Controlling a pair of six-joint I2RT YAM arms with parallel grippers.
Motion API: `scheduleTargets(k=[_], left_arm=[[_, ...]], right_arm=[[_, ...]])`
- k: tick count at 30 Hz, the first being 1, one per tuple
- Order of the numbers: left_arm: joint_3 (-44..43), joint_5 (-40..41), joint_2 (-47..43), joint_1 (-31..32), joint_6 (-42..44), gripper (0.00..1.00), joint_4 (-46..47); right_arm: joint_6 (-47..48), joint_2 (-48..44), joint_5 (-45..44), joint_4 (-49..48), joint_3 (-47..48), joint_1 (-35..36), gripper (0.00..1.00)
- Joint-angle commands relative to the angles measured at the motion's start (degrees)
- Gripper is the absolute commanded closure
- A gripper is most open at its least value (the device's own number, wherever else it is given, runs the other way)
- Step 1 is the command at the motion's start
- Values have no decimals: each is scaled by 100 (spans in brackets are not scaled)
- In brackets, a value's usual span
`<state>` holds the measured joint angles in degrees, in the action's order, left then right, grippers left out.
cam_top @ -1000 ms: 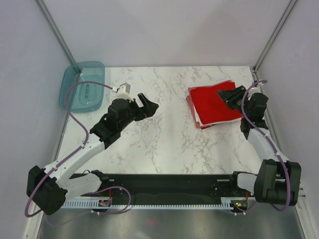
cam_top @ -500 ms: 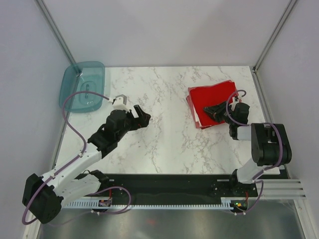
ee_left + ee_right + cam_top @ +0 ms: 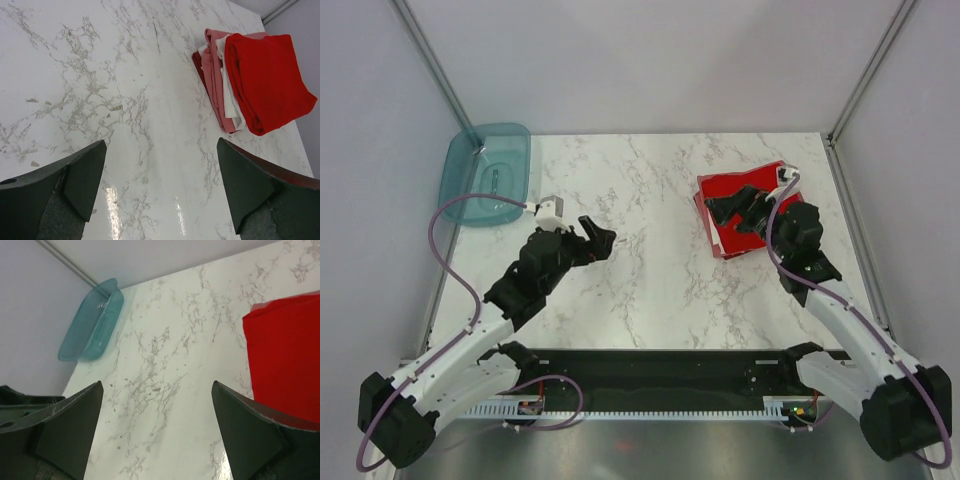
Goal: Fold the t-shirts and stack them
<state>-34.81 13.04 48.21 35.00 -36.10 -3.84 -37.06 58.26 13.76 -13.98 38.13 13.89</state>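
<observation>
Pale walls (image 3: 620,60) close in the white marble-patterned worktop (image 3: 660,290) on my overhead feed. At its far right sits the folded stack, just where it was half a second ago: the bright red t-shirt (image 3: 267,75) on top, the white t-shirt (image 3: 229,95) showing as an edge beneath it, then the dull pinkish-red t-shirt (image 3: 214,75), and a dark red t-shirt at the bottom. The translucent teal plastic tub (image 3: 485,175) has not moved from the far left corner.

What has changed is the right arm (image 3: 840,310). It was folded back with its tip at the stack's near edge. Now it reaches forward, and the right gripper (image 3: 157,385) hangs above the left part of the red shirt, pointing left, jaws spread wide with nothing between them. The left gripper (image 3: 161,144) has drifted slightly left over bare worktop, well apart from the stack, equally wide and empty.
</observation>
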Motion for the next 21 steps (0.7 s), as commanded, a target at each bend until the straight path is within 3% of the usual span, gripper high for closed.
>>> scheduleTargets(k=[1, 6, 21], left_arm=[[254, 138, -285, -2, 418, 0, 540], [729, 173, -680, 6, 665, 0, 1148], [1222, -152, -1314, 6, 859, 0, 1728]], right_arm=[[1051, -587, -1628, 879, 28, 736, 2], [1307, -843, -2657, 739, -244, 1502, 2], [1131, -1379, -3063, 177, -912, 1511, 2]])
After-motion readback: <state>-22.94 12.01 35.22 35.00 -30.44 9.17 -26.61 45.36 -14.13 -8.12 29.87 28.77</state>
